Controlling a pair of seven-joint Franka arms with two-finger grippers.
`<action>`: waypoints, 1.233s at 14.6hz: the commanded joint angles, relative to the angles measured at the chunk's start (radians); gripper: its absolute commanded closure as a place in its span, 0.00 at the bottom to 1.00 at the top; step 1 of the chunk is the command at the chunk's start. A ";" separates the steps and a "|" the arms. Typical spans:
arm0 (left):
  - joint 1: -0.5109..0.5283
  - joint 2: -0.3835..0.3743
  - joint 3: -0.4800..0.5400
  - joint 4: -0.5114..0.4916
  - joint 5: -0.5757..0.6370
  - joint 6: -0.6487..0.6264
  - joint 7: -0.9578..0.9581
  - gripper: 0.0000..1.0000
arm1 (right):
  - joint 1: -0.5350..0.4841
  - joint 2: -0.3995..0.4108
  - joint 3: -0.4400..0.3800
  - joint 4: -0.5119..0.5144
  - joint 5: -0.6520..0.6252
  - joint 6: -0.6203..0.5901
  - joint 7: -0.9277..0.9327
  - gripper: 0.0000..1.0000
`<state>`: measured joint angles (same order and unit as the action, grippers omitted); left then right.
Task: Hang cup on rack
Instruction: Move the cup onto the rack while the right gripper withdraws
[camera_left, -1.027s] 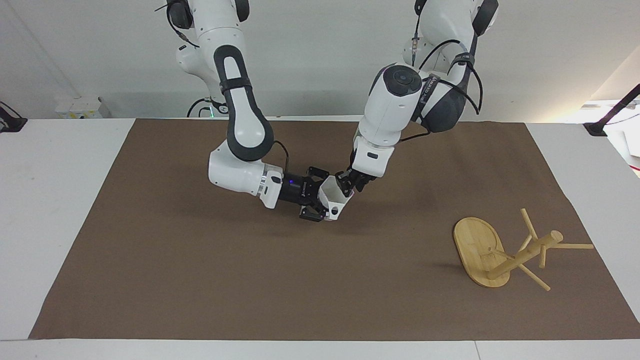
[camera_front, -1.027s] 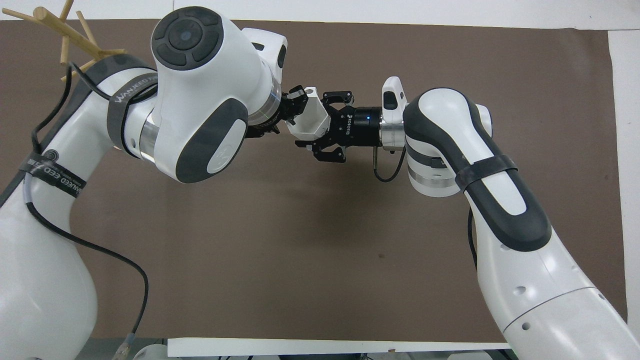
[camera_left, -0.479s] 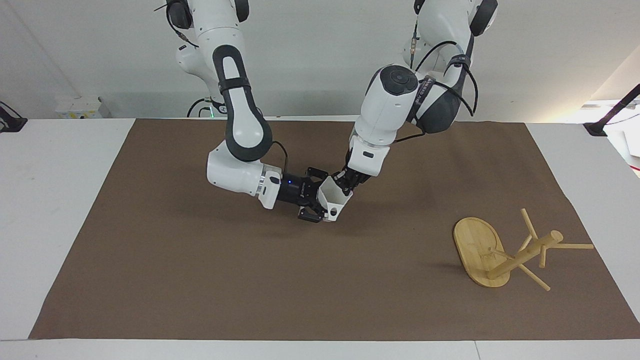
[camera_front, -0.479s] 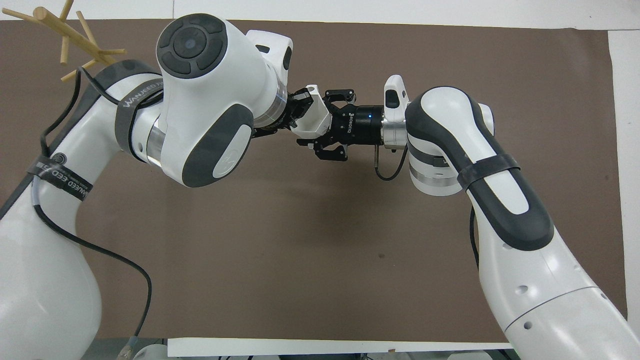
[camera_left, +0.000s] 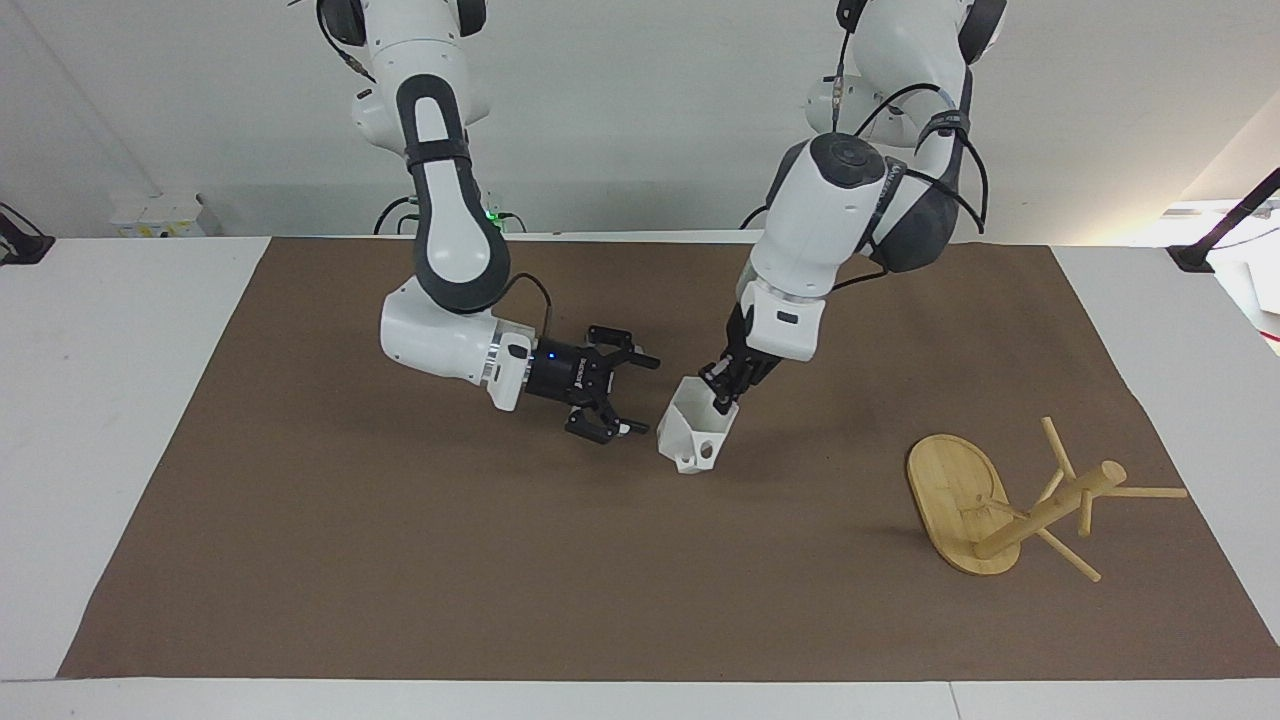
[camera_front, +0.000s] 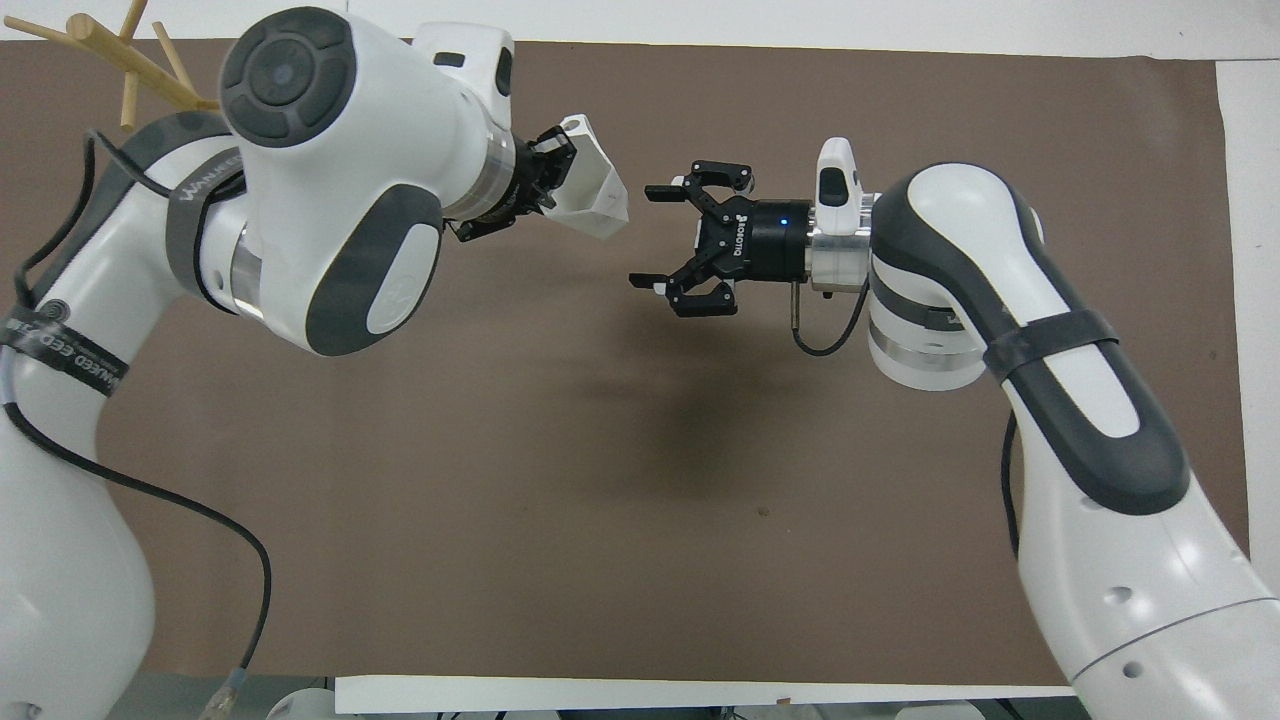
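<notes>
I see cup – small, white, faceted, squarish handle with holes pointing down, held up over brown mat, tilted, rim pinched by left gripper. Rack – light bamboo, standing upright, oval base flat on mat, pegs sticking out, toward left arm's end of table, well apart from cup.

Both arms have glossy white shells with dark grey padded panels and round dark grey joint caps ringed by concentric grooves. The left arm wears a grey strap lettered in white, possibly "WANJEED", and a loose black cable runs along it. The right arm has bright metal wrist rings, a short looped black cable and a black gripper with a small blue light.
</notes>
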<state>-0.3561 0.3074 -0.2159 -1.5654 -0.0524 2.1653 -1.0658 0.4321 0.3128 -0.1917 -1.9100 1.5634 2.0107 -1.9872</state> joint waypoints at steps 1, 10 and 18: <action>0.083 -0.227 0.003 -0.374 0.005 0.297 -0.013 1.00 | -0.161 -0.069 0.006 -0.061 -0.200 -0.122 0.008 0.00; 0.282 -0.292 -0.004 -0.670 -0.004 0.850 -0.011 1.00 | -0.480 -0.167 0.001 0.034 -1.056 -0.225 0.474 0.00; 0.402 -0.228 -0.002 -0.670 -0.003 0.851 0.026 1.00 | -0.466 -0.196 0.031 0.302 -1.543 -0.496 1.164 0.00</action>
<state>0.0191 0.0714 -0.2093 -2.2217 -0.0548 2.9881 -1.0582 -0.0428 0.1017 -0.1805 -1.6479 0.0731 1.5658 -0.9769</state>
